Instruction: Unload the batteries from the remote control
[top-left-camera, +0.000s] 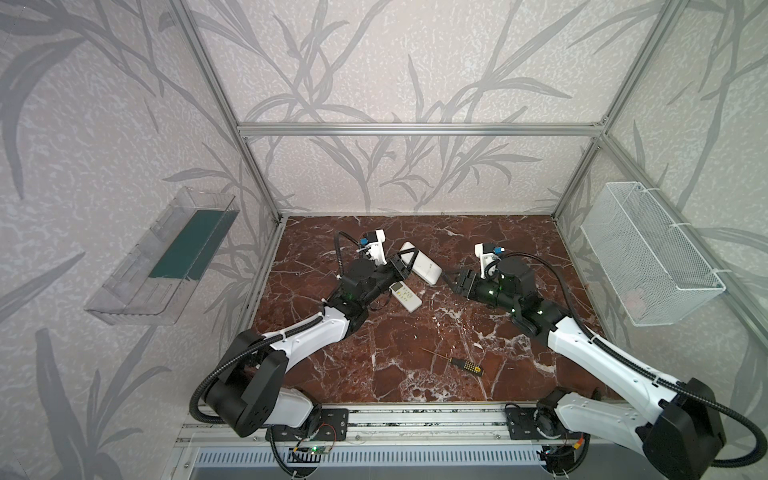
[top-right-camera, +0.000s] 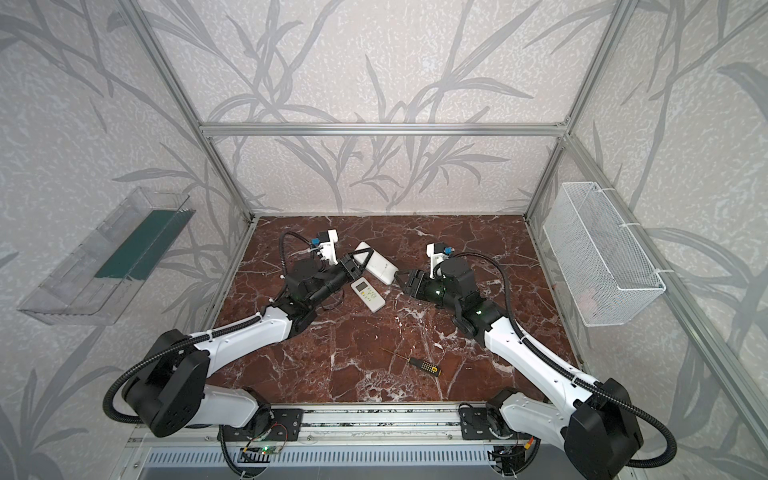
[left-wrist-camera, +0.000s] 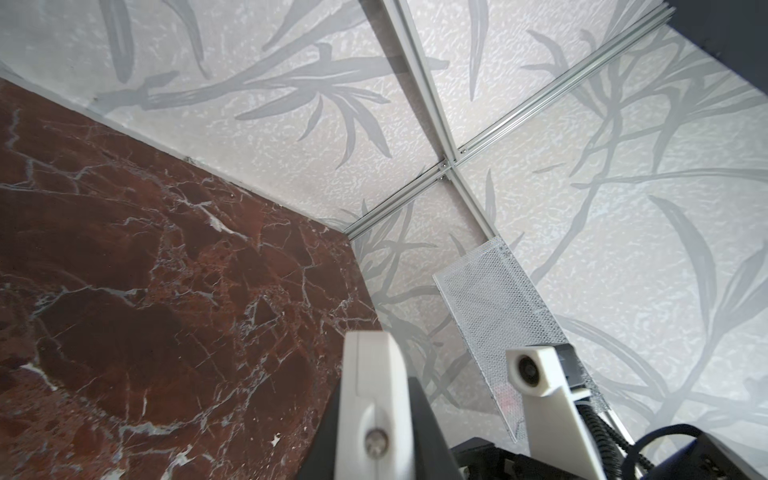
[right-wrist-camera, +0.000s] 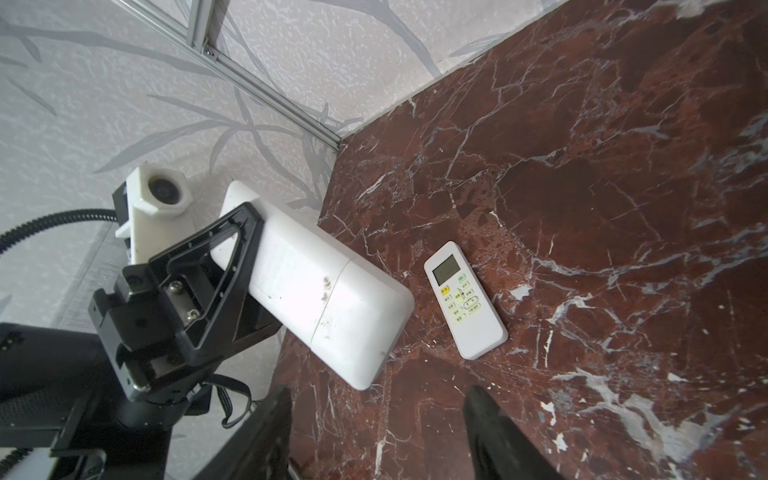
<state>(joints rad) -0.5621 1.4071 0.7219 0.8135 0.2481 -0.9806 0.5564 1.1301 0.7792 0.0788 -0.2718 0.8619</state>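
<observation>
Left pincer (top-left-camera: 405, 266) clamped on big white remote (top-left-camera: 424, 267), mid-frame in a top view. Long axis runs upper-left to lower-right, free end toward nearer right pincer (top-left-camera: 449, 279), jaws apart. Batteries unseen, likely inside.

Most of the stuff on the table (top-left-camera: 415, 332) is bunched toward the back, roughly mid-width. The bigger remote (top-left-camera: 426, 268) is in the left gripper (top-left-camera: 411, 257), slanting from back-left to front-right; can't tell if it touches the table. The smaller remote (top-left-camera: 406, 296) lies flat just in front of it. The right gripper (top-left-camera: 448, 278) is just right of the bigger remote's nearer end, not touching. The screwdriver (top-left-camera: 461, 363) lies alone near the front edge, slightly right of centre, well apart from both remotes. The basket (top-left-camera: 623, 249) hangs on the right wall and the tray (top-left-camera: 124, 291) on the left wall.
</observation>
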